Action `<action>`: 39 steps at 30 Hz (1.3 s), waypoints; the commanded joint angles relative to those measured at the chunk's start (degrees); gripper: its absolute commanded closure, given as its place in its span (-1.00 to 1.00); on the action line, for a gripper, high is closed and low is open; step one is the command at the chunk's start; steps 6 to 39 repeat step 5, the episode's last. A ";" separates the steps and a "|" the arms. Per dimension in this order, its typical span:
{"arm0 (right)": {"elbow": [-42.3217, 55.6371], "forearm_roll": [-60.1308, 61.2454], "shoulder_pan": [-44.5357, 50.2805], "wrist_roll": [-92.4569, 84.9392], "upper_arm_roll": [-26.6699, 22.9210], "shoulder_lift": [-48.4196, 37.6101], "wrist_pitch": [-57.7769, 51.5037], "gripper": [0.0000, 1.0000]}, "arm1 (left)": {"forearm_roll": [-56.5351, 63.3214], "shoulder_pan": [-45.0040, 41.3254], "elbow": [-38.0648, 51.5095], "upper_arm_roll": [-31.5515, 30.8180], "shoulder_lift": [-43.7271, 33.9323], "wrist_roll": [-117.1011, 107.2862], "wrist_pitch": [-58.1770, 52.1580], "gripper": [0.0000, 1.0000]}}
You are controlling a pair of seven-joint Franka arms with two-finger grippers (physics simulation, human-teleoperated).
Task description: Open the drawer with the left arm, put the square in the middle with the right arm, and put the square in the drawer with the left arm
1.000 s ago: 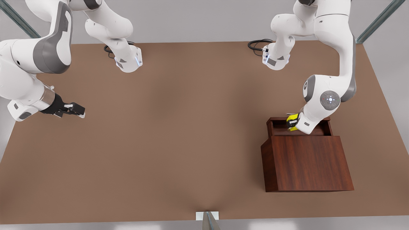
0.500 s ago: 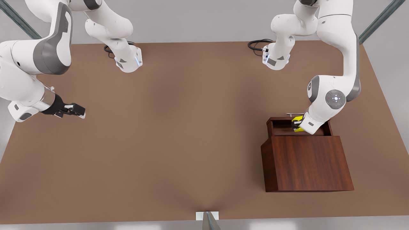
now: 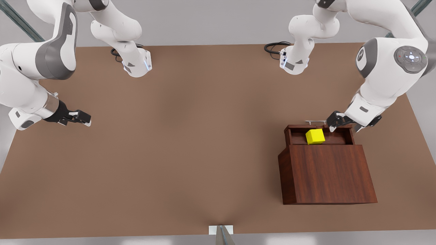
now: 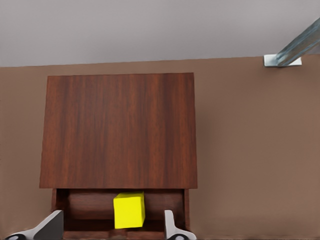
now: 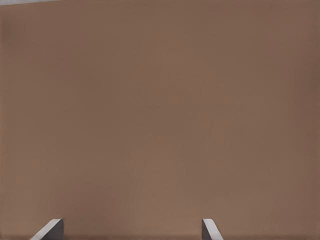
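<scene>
Sitting in open drawer (image 3: 335, 140): yellow square (image 3: 315, 136), left tool (image 3: 343, 124) spread above; right tool (image 3: 79, 119) spread, idle.

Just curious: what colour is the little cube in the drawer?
Bright yellow cube, plainest in the left wrist view.

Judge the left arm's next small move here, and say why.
Probably lift the open left gripper farther clear: the square already lies free in the open drawer, with nothing gripped. The right gripper waits open over bare tabletop.

black cables (image 3: 275, 46), metal struts (image 3: 20, 22)
</scene>
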 commanded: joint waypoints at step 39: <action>0.03 0.00 0.00 -0.03 0.00 -0.06 0.01 -1.00 | -0.11 0.65 0.45 0.42 0.13 11.79 -17.51 -1.00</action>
